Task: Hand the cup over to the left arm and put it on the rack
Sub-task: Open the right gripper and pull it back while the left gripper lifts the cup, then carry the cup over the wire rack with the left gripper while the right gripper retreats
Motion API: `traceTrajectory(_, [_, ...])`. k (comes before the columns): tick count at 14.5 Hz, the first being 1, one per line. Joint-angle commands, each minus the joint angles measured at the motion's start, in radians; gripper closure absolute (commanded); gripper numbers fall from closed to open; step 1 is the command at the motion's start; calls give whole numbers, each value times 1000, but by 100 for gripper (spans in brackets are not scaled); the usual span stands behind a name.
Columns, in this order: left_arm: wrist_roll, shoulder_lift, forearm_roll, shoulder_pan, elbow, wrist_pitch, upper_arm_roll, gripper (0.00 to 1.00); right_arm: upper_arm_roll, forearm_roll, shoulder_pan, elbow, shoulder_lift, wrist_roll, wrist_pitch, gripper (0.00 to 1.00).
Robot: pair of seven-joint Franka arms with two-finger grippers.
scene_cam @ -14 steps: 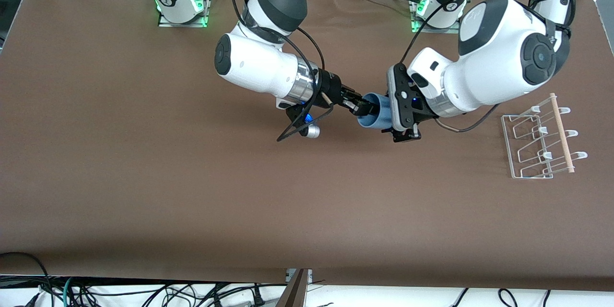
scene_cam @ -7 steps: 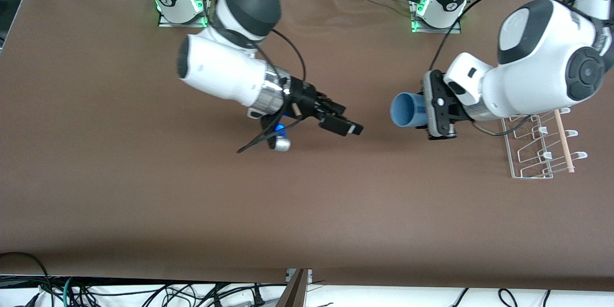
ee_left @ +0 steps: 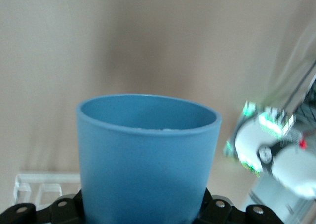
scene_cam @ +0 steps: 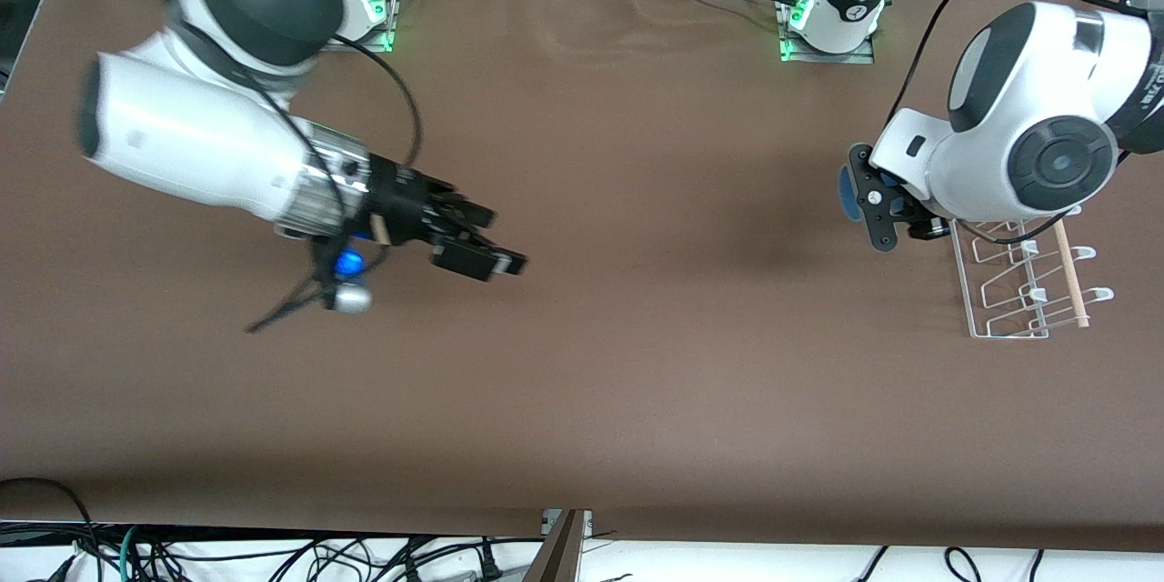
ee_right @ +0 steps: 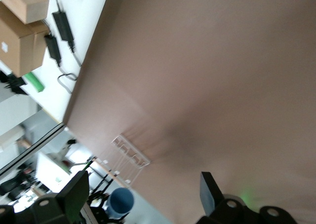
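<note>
Handover complete: left claw [scene_cam: 864, 200] now carries the cup [ee_left: 145, 155] beside the rack [scene_cam: 1023, 273]; right claw [scene_cam: 482, 256], emptied and spread, has withdrawn.

No legible text, labels, brands or numbers on any surface. Dark lettering on the strap of the left arm [scene_cam: 1148, 95] is too small to read.

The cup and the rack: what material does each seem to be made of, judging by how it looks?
The cup looks like matte light-blue plastic: even colour, soft dull sheen, smooth moulded rim. It sits in the left tool.

The rack seems to be thin metal wire with a white coating, judging by its slim bent loops; the coating type is unclear. The dowel across it looks like light unpainted wood.
</note>
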Motion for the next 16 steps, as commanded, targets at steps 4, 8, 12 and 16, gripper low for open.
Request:
traceTrajectory(4, [-154, 50, 348, 0, -112, -190, -6, 94, -287, -48, 10, -21, -127, -383, -448, 1])
traceTrajectory(8, [-206, 47, 515, 30, -227, -138, -5, 99, -420, -171, 10, -43, -127, -575, -482, 1])
traceTrajectory(12, [-399, 45, 697, 25, -358, -112, -6, 100, -444, -277, 10, -119, -127, -686, -473, 1])
traceTrajectory(16, [-427, 74, 892, 19, -418, -57, -8, 100, -307, -491, 6, -623, -396, -741, -148, 1])
